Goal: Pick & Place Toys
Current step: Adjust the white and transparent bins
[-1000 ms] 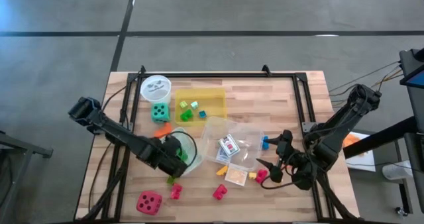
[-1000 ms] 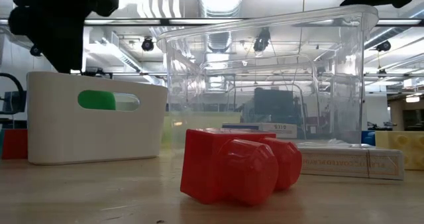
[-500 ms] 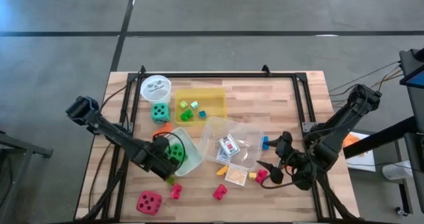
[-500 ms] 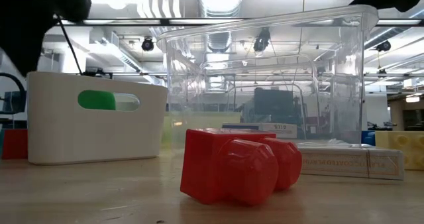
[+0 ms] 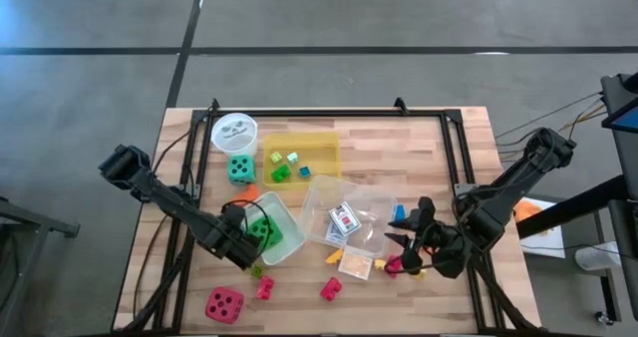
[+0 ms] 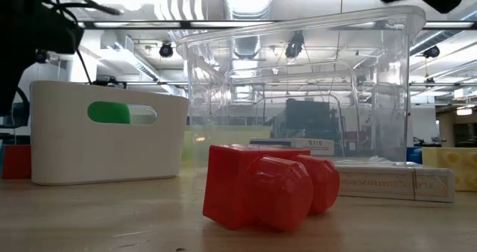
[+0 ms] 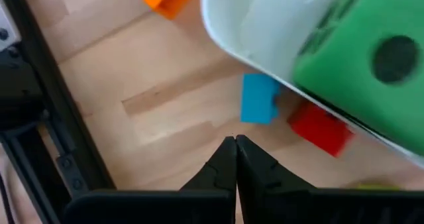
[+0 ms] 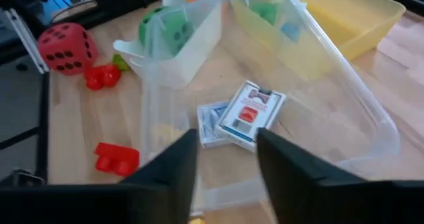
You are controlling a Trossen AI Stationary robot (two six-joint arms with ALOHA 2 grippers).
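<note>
My left gripper is shut and points down at bare wood beside a white bin that holds the green die. Its fingertips hover short of a blue block and a red block at the bin's foot. My right gripper is closing at the right side of the clear box. The box's card packs show beyond its fingers. A teal die, a red die and red blocks rest on the table.
A yellow tray with small blocks and a white round cup stand at the back. A card pack and small blocks lie in front of the clear box. A black frame rail runs close to my left gripper.
My left gripper has drawn back from over the white bin toward the table's near left and sunk a little, turning as it went. The green die in the bin is uncovered. My right gripper has turned slightly at the clear box's side.
</note>
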